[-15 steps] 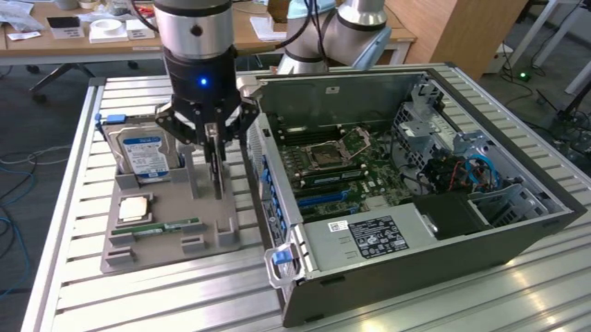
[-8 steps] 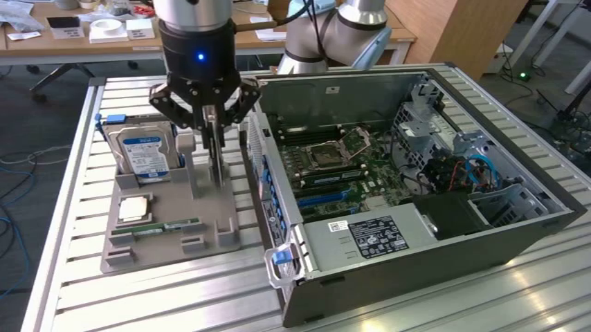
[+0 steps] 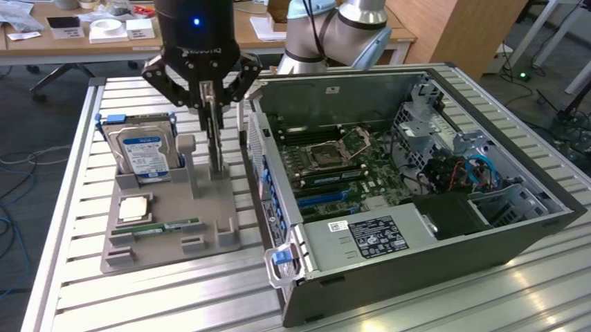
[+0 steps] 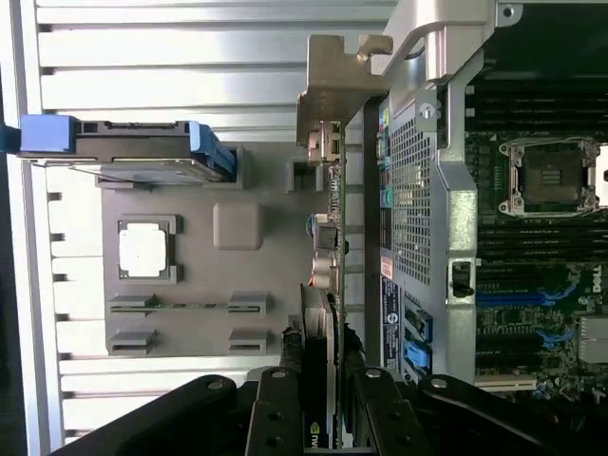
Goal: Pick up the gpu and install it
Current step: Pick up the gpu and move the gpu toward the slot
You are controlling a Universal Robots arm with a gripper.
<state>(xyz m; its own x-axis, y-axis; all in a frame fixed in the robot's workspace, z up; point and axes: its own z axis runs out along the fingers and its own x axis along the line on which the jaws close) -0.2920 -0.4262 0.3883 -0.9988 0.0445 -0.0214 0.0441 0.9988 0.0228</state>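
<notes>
The gpu (image 3: 217,149) is a thin dark card held on edge above the grey holder (image 3: 217,207), beside the open computer case (image 3: 305,104). My gripper (image 3: 212,104) comes down from above and is shut on the card's top edge. In the wrist view the gpu (image 4: 318,323) runs edge-on between my black fingers (image 4: 275,408), and its silvery bracket (image 4: 332,95) is at the far end. My gripper (image 4: 323,413) holds the near end. The card's lower edge no longer rests in the holder's slot.
The holder (image 4: 237,313) carries a blue-labelled hard drive (image 3: 143,149), a CPU (image 3: 134,207) and a green RAM stick (image 3: 171,226). The case lies open with its motherboard (image 3: 342,166) and power supply (image 3: 369,235) exposed. Its side wall (image 4: 418,209) stands close beside the card.
</notes>
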